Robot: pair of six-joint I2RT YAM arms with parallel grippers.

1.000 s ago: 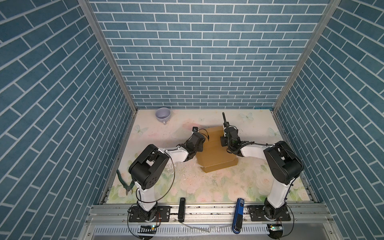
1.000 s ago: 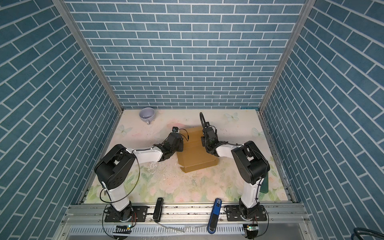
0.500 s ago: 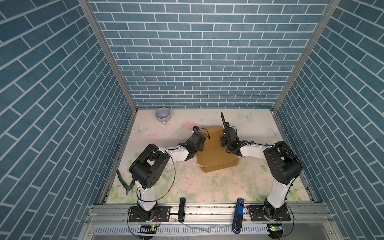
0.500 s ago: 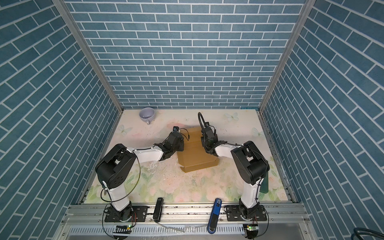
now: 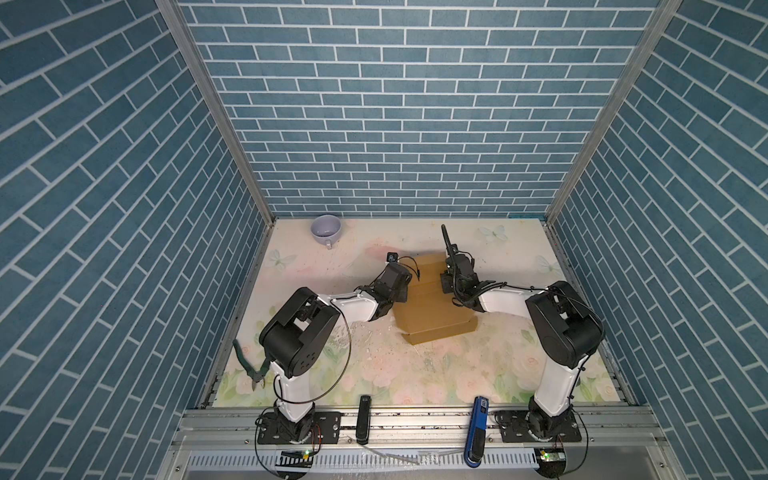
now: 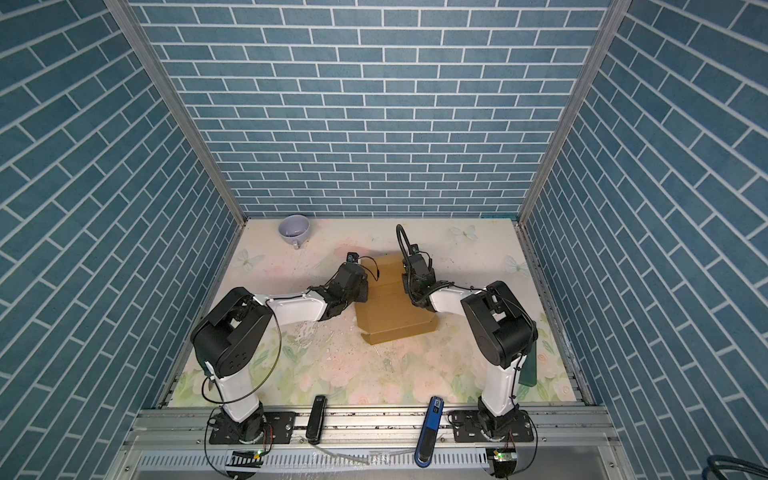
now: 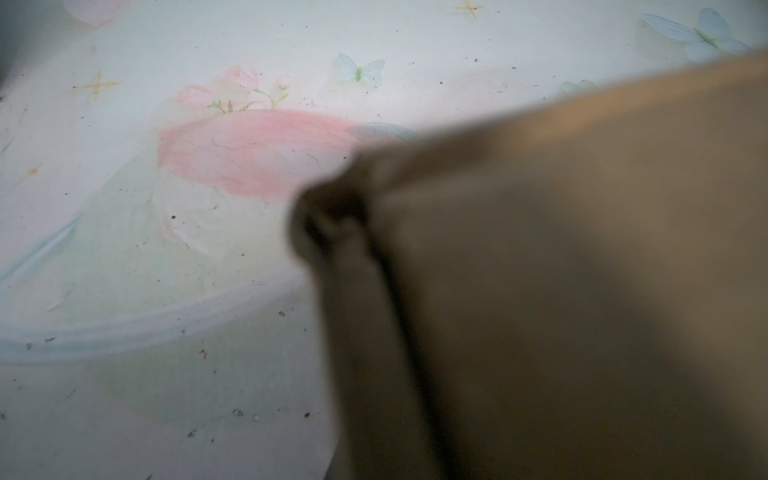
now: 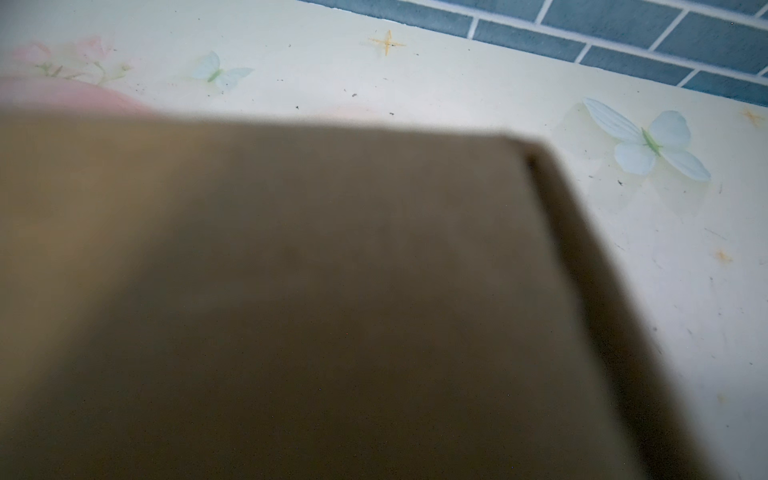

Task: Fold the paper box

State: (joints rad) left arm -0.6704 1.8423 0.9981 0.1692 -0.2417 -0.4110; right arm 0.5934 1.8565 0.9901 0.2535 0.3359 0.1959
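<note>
- Flanking the paper box [image 5: 432,322] at mid-table, a touch toward 12 o'clock, the left gripper [image 5: 409,291] meets its 9 o'clock wall and the right gripper [image 5: 444,286] its 3 o'clock side. The long axis runs 12 to 6, the near end swung slightly toward 5, and the far flap [image 5: 428,264] lies at 12.
- Seen again in a top view, the paper box [image 6: 392,316] looks light. An uneven push from either side could spin it on the table [image 6: 332,374], and a freed flap could spring back along its crease.
- Left wrist view: a blurred cardboard corner of the paper box [image 7: 561,291] is close to the lens and no fingers show. The jaws are clenched, but whether on the cardboard cannot be told.
- Right wrist view: a box panel [image 8: 291,291] fills the lower left and middle of the view. Whether the jaws are released or clenched cannot be told.
</note>
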